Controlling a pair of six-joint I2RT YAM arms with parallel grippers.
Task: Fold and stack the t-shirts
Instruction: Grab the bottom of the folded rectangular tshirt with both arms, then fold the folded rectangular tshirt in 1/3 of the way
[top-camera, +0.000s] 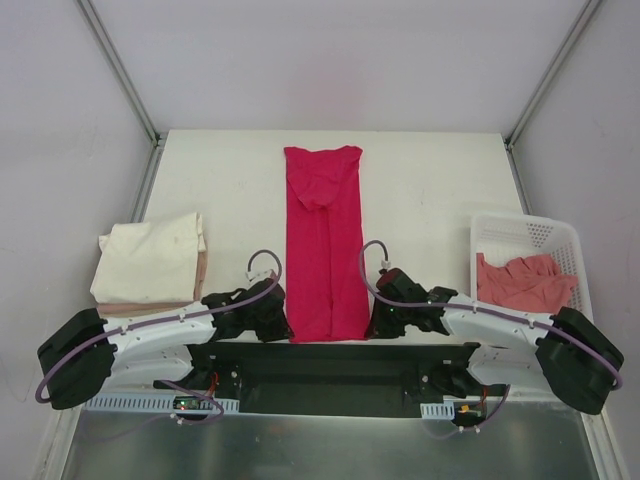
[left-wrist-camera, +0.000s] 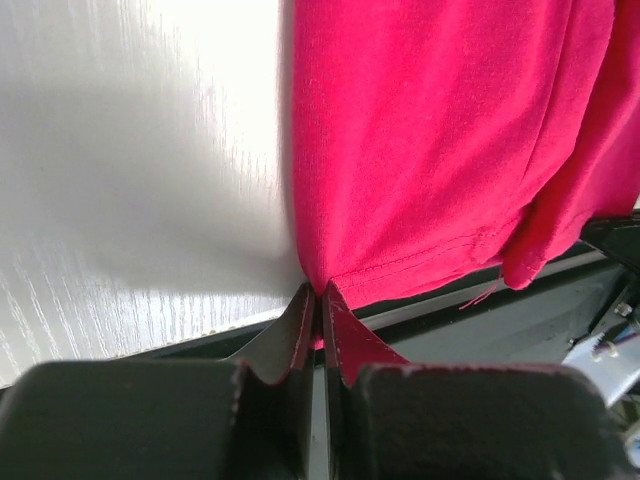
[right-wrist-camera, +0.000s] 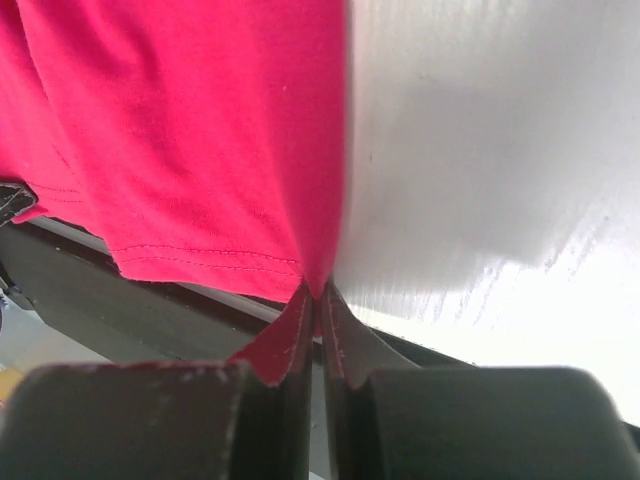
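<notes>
The left arm (top-camera: 150, 340) and the right arm (top-camera: 500, 335) are held low along the near edge, with the forearms directed inward. The left gripper (top-camera: 281, 324) and the right gripper (top-camera: 373, 322) are clamped together, each on one near corner of the crimson t-shirt (top-camera: 322, 240).

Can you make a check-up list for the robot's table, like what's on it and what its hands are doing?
Surface: white table, bare around the shirts.
Job's things: crimson shirt folded into a long strip down the middle; cream shirt folded at the left, on top of a pinkish cloth; salmon shirt crumpled in the basket.
Clutter: nothing seen.
End effectors: left end effector shut on the crimson shirt's near left corner; right end effector shut on its near right corner.
Cables: a purple cable loops at each wrist.
Surroundings: white walls, metal frame posts.
</notes>
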